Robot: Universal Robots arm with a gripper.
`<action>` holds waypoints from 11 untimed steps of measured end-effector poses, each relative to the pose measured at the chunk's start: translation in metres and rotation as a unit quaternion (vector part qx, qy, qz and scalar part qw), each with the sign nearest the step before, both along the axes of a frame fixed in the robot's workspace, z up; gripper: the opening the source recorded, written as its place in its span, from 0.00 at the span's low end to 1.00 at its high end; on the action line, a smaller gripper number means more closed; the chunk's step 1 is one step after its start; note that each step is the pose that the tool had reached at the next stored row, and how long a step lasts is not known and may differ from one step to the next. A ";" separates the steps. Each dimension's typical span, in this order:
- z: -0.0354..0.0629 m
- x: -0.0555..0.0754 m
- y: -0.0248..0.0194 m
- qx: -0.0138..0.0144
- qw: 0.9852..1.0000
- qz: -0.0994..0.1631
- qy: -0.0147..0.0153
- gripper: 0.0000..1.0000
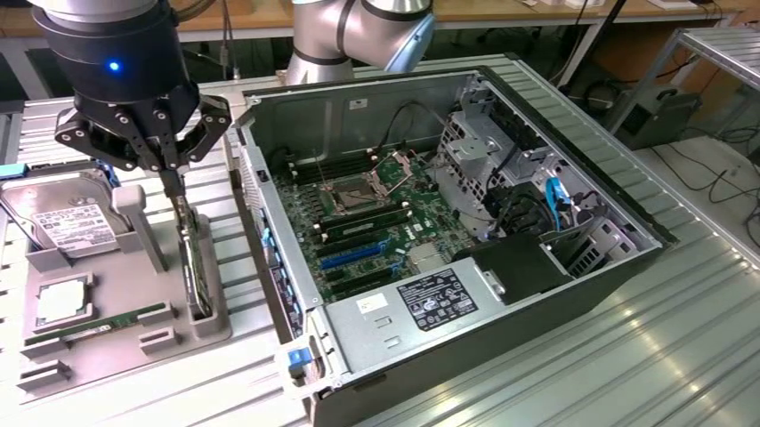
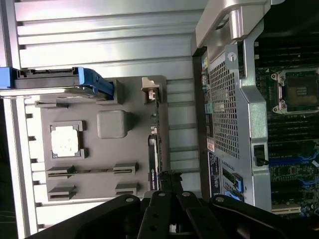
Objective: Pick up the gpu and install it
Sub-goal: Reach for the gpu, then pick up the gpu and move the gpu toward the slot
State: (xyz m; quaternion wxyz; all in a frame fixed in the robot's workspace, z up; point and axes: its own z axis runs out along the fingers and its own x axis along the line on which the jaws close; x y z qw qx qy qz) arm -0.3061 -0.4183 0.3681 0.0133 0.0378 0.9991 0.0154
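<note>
One card: the gpu [image 1: 194, 267] [image 2: 154, 144], a thin, dark board seen nearly edge-on.
Position of card: standing on its long edge in a slot of the grey holder [image 1: 119, 338] [image 2: 99, 159], just beside the open computer case [image 1: 392, 351] [image 2: 239, 99] and outside it.
Far end of card: a pale tab shows in the wrist view.
My claw [image 1: 178, 191] [image 2: 169, 180]: fingers drawn together, just above the card's top edge at the end away from the case's front panel. I hold nothing.
Hidden, case: its near lower corner is cut off in the exterior view.
Hidden, my arm: cropped above the wrist.
Hidden, card: the lower edge is sunk in the slot. I cannot read its faces or its chips.
</note>
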 end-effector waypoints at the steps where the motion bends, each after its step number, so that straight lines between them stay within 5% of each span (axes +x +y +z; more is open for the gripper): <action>1: 0.0000 0.000 0.0000 0.000 1.000 0.000 0.000 0.11; 9: 0.0000 0.000 0.0000 0.000 1.000 0.000 0.000 0.11; 11: 0.0000 0.000 0.0000 0.000 1.000 0.000 0.000 0.24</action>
